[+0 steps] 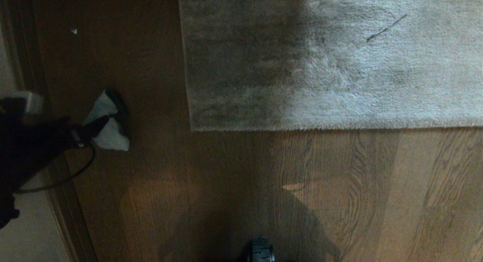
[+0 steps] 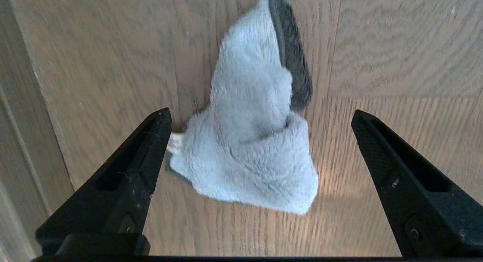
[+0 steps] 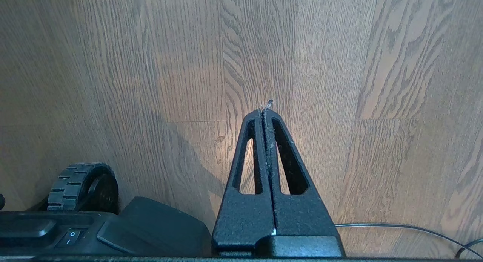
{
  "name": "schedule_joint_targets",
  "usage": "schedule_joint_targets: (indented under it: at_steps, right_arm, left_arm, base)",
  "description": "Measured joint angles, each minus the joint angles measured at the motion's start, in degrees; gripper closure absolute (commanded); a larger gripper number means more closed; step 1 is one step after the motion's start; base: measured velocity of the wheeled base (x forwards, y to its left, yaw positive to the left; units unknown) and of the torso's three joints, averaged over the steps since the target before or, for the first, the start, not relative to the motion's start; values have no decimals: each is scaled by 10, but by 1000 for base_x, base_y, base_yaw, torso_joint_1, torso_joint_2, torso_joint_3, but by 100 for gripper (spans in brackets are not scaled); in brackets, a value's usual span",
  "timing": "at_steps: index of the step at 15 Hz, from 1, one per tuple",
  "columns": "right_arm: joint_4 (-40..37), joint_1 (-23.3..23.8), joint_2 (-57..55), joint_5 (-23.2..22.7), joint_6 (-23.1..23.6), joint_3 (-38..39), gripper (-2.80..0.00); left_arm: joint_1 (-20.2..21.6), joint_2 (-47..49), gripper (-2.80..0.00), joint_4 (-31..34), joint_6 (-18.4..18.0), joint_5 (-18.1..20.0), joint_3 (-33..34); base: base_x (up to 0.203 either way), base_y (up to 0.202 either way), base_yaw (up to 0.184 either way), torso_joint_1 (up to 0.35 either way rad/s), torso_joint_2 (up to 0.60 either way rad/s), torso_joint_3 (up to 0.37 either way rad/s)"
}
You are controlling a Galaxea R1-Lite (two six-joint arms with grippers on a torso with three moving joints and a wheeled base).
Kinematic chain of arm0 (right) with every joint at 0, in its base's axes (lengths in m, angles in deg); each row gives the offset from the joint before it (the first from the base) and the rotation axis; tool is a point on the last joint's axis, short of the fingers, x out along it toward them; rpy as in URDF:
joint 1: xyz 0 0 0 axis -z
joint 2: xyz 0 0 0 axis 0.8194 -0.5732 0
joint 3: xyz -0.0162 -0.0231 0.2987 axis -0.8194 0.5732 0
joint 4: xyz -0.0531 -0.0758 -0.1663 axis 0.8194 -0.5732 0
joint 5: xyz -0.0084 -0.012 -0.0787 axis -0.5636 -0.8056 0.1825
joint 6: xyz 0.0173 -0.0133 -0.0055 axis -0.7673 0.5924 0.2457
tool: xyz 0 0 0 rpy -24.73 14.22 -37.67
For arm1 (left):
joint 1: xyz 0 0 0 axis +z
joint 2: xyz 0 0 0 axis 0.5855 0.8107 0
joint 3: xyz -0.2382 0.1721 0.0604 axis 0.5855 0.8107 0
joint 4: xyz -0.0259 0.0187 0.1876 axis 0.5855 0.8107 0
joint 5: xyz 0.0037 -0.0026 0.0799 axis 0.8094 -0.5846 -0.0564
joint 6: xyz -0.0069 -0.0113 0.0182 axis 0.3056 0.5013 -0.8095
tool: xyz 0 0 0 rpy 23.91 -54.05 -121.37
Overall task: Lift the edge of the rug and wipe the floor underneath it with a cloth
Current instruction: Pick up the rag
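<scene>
The large grey-beige rug (image 1: 339, 62) lies flat at the top of the head view. Its rug edge (image 1: 302, 127) runs straight across and ends in a square corner (image 1: 193, 128). Brown plank floor (image 1: 234, 179) lies in front of it. The cloth (image 1: 107, 131), pale and fluffy with a dark border, sits crumpled on the floor to the left of the rug. My left gripper (image 1: 92, 131) hovers over it from the left. In the left wrist view the left gripper (image 2: 261, 113) is open, its fingers wide on either side of the cloth (image 2: 249, 156) without gripping it. My right gripper (image 3: 266, 111) is shut and empty over bare floor (image 3: 377, 66).
A dark threshold strip (image 1: 22, 47) and paler flooring (image 1: 34, 235) border the far left, with a white object (image 1: 28, 101) beside my left arm. My base wheel (image 1: 260, 250) shows at the bottom. A thin cable (image 3: 396, 227) lies on the planks near the right gripper.
</scene>
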Motion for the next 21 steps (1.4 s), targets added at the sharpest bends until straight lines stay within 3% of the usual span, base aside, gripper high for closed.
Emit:
schedule_joint_targets:
  at_steps: [3,17,18,21]
  right_arm:
    - [0,0,0,0,0,0,0]
    - [0,0,0,0,0,0,0]
    - [0,0,0,0,0,0,0]
    - [0,0,0,0,0,0,0]
  left_arm:
    - [0,13,-280,-27,0,-2,0]
    - [0,37,-280,-31,-1,-1,-1]
    - [0,38,0,-31,-1,0,-1]
    - [0,40,0,-31,-1,0,-3]
  base:
    - [0,0,0,0,0,0]
    - [0,0,0,0,0,0]
    - [0,0,0,0,0,0]
    - [0,0,0,0,0,0]
